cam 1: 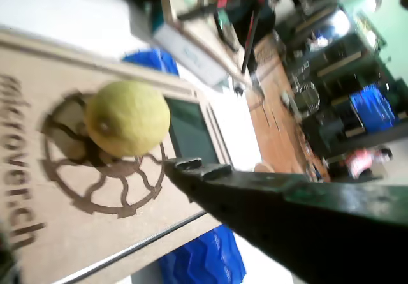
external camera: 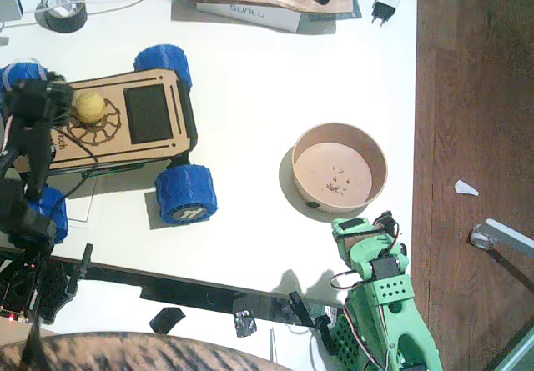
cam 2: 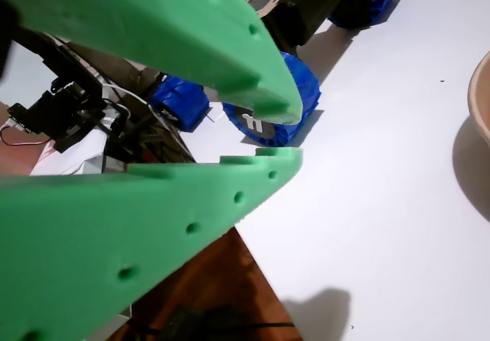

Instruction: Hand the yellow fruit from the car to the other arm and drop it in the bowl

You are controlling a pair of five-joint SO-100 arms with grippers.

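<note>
One yellow fruit (external camera: 89, 106) beside left gripper (external camera: 52, 102)

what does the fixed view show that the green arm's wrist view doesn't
Only the fixed view shows the yellow fruit resting on the car, the black left claw right beside it, the whole bowl with dark specks inside, and a grey tape roll. Only the green wrist view shows the right claw close up, its jaws slightly apart with nothing between them. Both show the car's blue wheels, the white table and at least the bowl's edge.
</note>
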